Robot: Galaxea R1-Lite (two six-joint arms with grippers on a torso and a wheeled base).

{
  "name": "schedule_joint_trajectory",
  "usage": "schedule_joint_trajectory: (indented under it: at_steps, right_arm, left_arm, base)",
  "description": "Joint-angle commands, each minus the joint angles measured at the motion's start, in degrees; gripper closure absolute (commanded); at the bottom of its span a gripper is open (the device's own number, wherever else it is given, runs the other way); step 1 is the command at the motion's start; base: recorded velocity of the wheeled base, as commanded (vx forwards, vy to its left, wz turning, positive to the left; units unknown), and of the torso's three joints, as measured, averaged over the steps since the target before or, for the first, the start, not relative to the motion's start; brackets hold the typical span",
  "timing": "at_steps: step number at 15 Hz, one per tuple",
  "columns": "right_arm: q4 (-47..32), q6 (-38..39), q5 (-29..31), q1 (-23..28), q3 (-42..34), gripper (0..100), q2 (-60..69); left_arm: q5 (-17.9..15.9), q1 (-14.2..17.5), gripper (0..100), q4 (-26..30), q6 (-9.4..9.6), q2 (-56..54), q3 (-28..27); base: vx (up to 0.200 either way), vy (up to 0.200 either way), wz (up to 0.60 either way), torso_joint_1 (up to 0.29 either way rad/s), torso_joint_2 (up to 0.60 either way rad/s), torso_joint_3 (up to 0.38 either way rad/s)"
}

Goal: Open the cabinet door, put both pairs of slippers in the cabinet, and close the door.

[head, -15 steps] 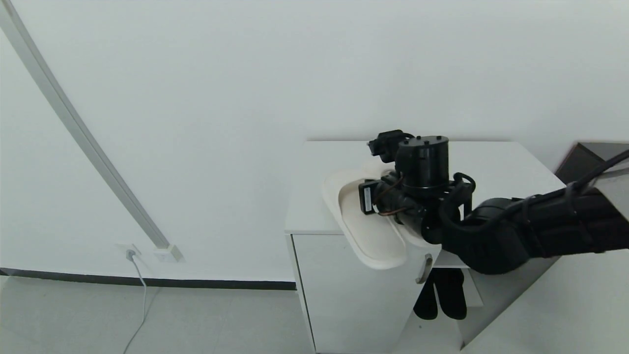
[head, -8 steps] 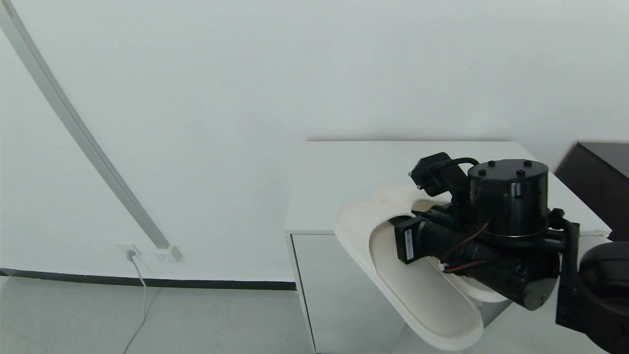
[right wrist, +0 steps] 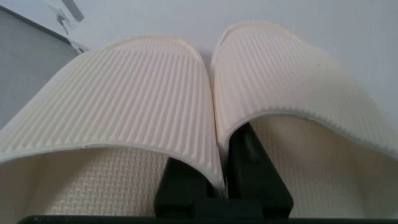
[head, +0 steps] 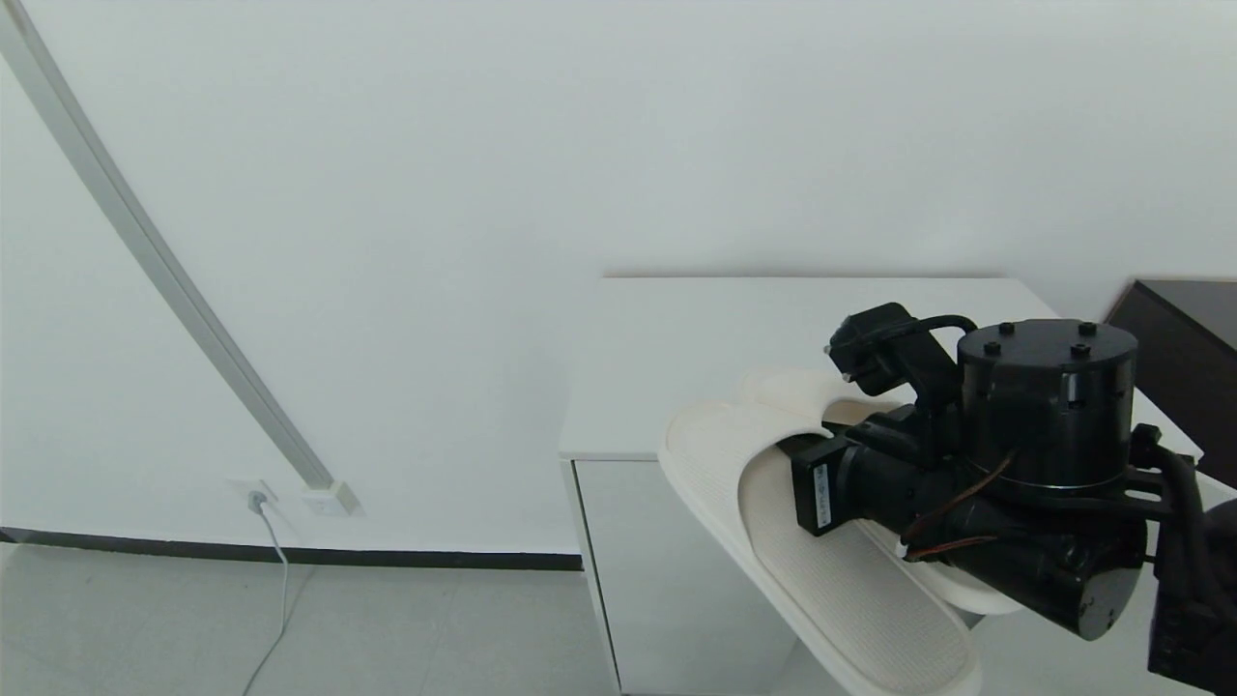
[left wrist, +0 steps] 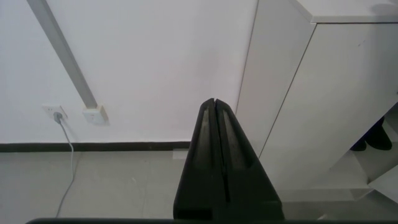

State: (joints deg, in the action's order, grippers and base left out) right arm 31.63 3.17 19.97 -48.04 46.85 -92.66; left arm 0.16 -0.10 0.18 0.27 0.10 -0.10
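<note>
**Item 1, cream slippers** (head: pixel 850 590): we list the pair as held in the air at the front edge of the cabinet (head: pixel 676 338), side by side and tilted.

**Item 2, right gripper** (right wrist: pixel 221 177): one finger sits under each strap, and the two pinch the slippers' inner walls together.

**Item 3, left gripper** (left wrist: pixel 214 124): its fingers are pressed together with nothing between them, and it sits low beside the cabinet.

**Item 4, cabinet door** (left wrist: pixel 339 118): we judge it swung open.

**Item 5, dark slippers** (left wrist: pixel 375 138): they rest on a lower shelf inside.

**Standing:** we reckon the opening is done and one pair is stowed. The cream pair is not yet inside, and the door is not yet closed.
</note>
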Motion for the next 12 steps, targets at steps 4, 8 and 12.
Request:
schedule_joint_trajectory:
  at_steps: [4,8,12]
  right_arm:
    - [0.01,-0.09,0.07,-0.3,-0.18,100,0.02]
    - [0.01,-0.09,0.07,-0.3,-0.53,100,-0.06]
    - [0.01,-0.18,0.07,-0.3,-0.53,100,-0.15]
  left_arm:
    - [0.02,0.01,100,-0.01,-0.09,0.08,0.01]
    - [0.02,0.01,100,-0.01,-0.27,0.08,0.01]
    - [0.02,0.01,100,-0.01,-0.27,0.08,0.01]
  base:
    - [0.0,0.0,0.0,0.0,0.0,0.0]
    - [-0.15,0.0,0.0,0.005,0.0,0.003]
    - [-0.2,0.0,0.0,0.001,0.0,0.005]
